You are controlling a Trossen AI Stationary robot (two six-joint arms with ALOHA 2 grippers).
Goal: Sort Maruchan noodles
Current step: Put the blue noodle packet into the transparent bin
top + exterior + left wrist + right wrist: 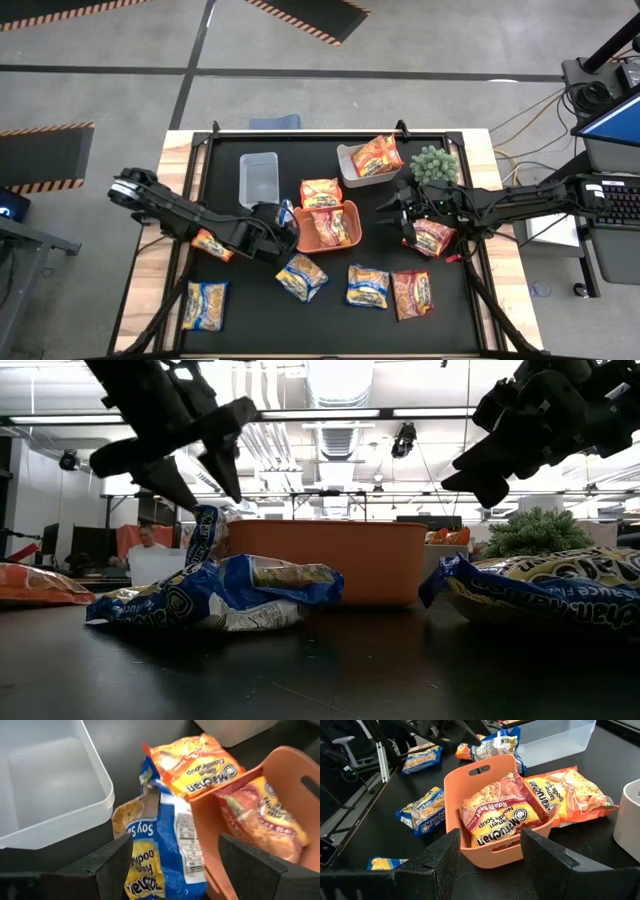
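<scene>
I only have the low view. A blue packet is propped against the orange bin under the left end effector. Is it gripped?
Observer: No. The left wrist view shows the left end effector open, its fingers standing wide on either side of the blue packet.
Operator: What is inside the orange bin?
Observer: One red packet lies in the orange bin; that is all that shows in it.
Operator: And the clear bin?
Observer: The clear bin has nothing in it.
</scene>
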